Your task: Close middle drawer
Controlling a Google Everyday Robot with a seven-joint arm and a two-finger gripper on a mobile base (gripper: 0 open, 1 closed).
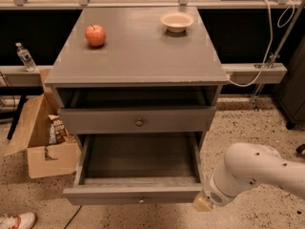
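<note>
The middle drawer (128, 193) is pulled far out of the grey cabinet. Its inside is empty, and a small brass knob (139, 200) sits on its flat front panel. Above it the taller-fronted drawer (105, 120) with a darker knob (139, 122) is shut. The lowest drawer is hidden below the open one. My gripper (203, 203) is at the end of the white arm (257, 171), low at the right, close to the front right corner of the middle drawer's panel.
A red apple (95, 35) and a small white bowl (177, 21) rest on the cabinet top (143, 56). An open cardboard box (40, 149) stands on the floor to the left. A water bottle (25, 56) stands on a ledge, and a shoe (14, 221) shows at the bottom left.
</note>
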